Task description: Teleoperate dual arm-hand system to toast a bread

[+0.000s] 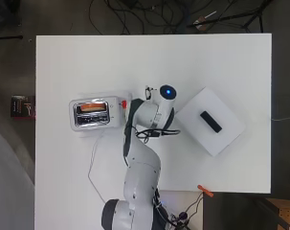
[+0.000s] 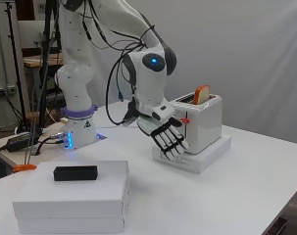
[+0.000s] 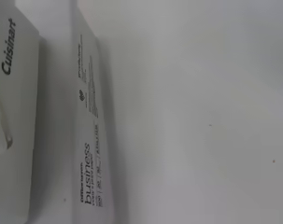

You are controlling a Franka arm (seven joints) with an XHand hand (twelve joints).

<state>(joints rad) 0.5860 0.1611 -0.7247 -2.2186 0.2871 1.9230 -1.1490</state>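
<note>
- The toaster (image 2: 199, 122) stands on a flat white box (image 2: 194, 156) on the table (image 1: 230, 57); it serves as the landmark here.
- The bread (image 2: 202, 94) sits in the toaster's slot and pokes up above the top, so it does not look pushed down yet.
- A small red lever (image 2: 185, 120) shows on the toaster's end face, on the arm's side.
- The hand (image 2: 168, 137) hangs just beside that end face, below the lever, fingers (image 2: 175, 145) spread and fairly straight, pointing down toward the box. It holds nothing; whether it touches the toaster cannot be told.
- Judged step: the bread is loaded, and pressing the lever to start toasting is in hand.
- The next move likely calls for raising the hand until a finger sits on top of the lever, then pressing straight down along the end face.
- The wrist view shows only the toaster's white side (image 3: 15, 116), the box edge (image 3: 87, 140) and bare table.
- Well away from the toaster, a stacked white box (image 2: 72, 196) carries a small black block (image 2: 75, 173), not involved now.
</note>
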